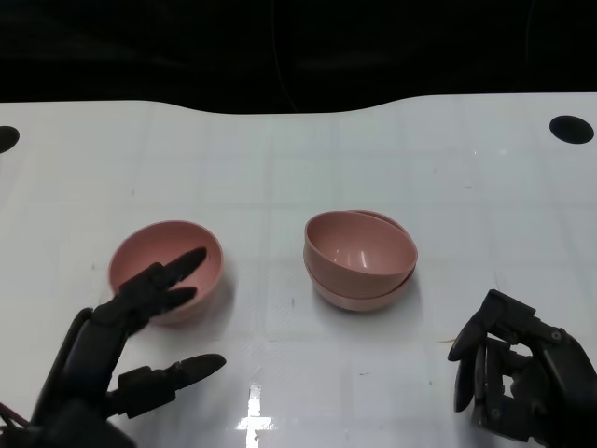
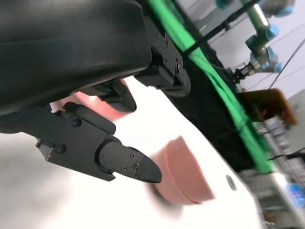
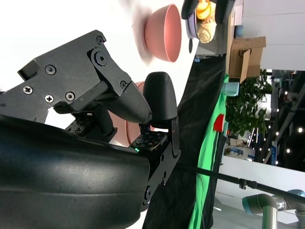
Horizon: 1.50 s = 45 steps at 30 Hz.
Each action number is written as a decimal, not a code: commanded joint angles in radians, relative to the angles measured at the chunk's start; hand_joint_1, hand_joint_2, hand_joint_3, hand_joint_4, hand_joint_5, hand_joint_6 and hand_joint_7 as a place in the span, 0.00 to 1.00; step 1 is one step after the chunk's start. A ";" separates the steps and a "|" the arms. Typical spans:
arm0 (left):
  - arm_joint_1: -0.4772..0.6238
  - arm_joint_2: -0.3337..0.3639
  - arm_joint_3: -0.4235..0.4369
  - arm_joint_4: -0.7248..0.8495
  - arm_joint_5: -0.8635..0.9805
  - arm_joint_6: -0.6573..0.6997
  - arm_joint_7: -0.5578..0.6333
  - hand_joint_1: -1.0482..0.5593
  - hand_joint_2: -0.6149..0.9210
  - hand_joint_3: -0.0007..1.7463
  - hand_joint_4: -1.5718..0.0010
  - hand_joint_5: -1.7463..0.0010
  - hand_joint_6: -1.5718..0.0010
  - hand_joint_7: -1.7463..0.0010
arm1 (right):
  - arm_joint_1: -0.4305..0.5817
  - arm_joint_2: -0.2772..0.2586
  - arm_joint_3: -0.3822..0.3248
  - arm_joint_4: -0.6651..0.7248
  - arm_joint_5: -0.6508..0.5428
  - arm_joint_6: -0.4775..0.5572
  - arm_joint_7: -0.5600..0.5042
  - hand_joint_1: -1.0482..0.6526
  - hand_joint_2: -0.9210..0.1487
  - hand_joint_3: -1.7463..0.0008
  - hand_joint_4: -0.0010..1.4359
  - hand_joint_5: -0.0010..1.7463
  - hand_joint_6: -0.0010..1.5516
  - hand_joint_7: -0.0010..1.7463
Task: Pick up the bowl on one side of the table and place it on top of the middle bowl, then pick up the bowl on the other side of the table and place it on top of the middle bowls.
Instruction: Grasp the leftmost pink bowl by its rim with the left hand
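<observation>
1. Left hand [image 1: 140, 345]: fingers spread wide and holding nothing. The upper fingers reach out over the near rim of the single bowl [image 1: 166, 269], with the thumb lower down and apart from them. Can't tell from the head view whether the fingertips touch the rim or hover just above it; the left wrist view is too blurred to settle it.
2. Right hand [image 1: 522, 373]: fingers curled inward around nothing, sitting near the front right edge of the desk [image 1: 298, 168], well apart from the bowls.
3. Single bowl: upright toward the front left of the desk, well apart from the stack [image 1: 359, 259].
4. Stack: mid-desk. The top bowl sits tilted in the lower one and isn't fully nested, so my read is that one side bowl is already placed and the left one is the remaining pick.
5. Handling, judged by looks: a pink bowl with a thin wall, probably plastic, so light and stiff. The glossy finish and smooth curve make it likely to slip, and it's not fragile.
6. Where to hold: pinch across the rim, thumb outside the near wall and fingers inside. The round underside offers nothing to grab. Because it's light, a push on the rim would tip or skid it on the glossy desk.
7. Risk at the drop: the tilted top bowl may rock when the third one lands.
</observation>
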State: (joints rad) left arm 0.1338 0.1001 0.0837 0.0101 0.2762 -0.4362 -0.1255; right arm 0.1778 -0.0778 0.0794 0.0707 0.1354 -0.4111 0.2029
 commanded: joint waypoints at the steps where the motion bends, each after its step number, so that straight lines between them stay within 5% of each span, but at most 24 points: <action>1: -0.009 0.062 0.000 -0.058 0.161 0.022 0.096 0.31 0.98 0.00 0.77 0.88 0.82 1.00 | -0.002 0.005 -0.015 -0.014 0.014 0.018 0.007 0.52 0.54 0.14 0.62 1.00 0.49 0.99; 12: -0.112 0.198 -0.114 -0.087 0.541 0.222 0.168 0.29 0.98 0.00 0.77 0.89 0.80 0.99 | -0.001 0.017 -0.021 -0.023 0.012 0.026 0.015 0.52 0.54 0.14 0.62 1.00 0.49 0.98; 24: -0.344 0.241 -0.347 0.184 0.737 0.430 0.144 0.30 0.98 0.00 0.70 0.87 0.74 0.98 | 0.013 0.019 -0.025 -0.055 0.001 0.059 0.011 0.53 0.53 0.14 0.60 1.00 0.49 0.97; 30: -0.456 0.253 -0.445 0.341 0.767 0.483 0.119 0.32 1.00 0.02 0.53 0.88 0.63 0.97 | 0.016 0.022 -0.026 -0.058 0.003 0.061 0.013 0.53 0.53 0.15 0.60 1.00 0.48 0.97; 32: -0.492 0.254 -0.466 0.402 0.747 0.474 0.121 0.34 1.00 0.04 0.43 0.81 0.56 0.97 | 0.017 0.023 -0.026 -0.059 0.003 0.063 0.014 0.53 0.53 0.15 0.60 1.00 0.48 0.97; 34: -0.517 0.253 -0.479 0.454 0.724 0.462 0.138 0.39 1.00 0.06 0.48 0.44 0.45 0.98 | 0.019 0.023 -0.026 -0.065 0.001 0.071 0.012 0.53 0.53 0.15 0.60 1.00 0.48 0.97; 38: -0.552 0.249 -0.496 0.534 0.689 0.435 0.195 0.47 1.00 0.15 0.48 0.11 0.27 0.95 | 0.021 0.023 -0.023 -0.073 -0.008 0.077 0.008 0.53 0.54 0.14 0.60 1.00 0.48 0.97; 40: -0.559 0.248 -0.500 0.555 0.674 0.420 0.237 0.49 1.00 0.13 0.45 0.02 0.21 0.93 | 0.021 0.024 -0.023 -0.070 -0.009 0.069 0.010 0.53 0.54 0.14 0.60 1.00 0.48 0.97; 41: -0.561 0.247 -0.501 0.562 0.668 0.414 0.254 0.49 1.00 0.15 0.43 0.01 0.24 0.83 | 0.020 0.024 -0.023 -0.066 -0.007 0.064 0.013 0.53 0.54 0.14 0.60 1.00 0.48 0.97; 43: -0.563 0.247 -0.500 0.571 0.647 0.389 0.301 0.50 0.97 0.26 0.41 0.00 0.43 0.41 | 0.020 0.025 -0.024 -0.064 -0.006 0.063 0.014 0.52 0.55 0.14 0.60 1.00 0.48 0.97; 45: -0.564 0.255 -0.504 0.570 0.639 0.365 0.345 0.50 0.93 0.34 0.40 0.00 0.48 0.33 | 0.023 0.027 -0.022 -0.069 -0.007 0.070 0.010 0.52 0.55 0.14 0.60 1.00 0.48 0.97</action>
State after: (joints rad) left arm -0.4250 0.3358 -0.4180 0.5682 0.9280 -0.0560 0.1931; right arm 0.1911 -0.0511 0.0640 0.0133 0.1306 -0.3403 0.2157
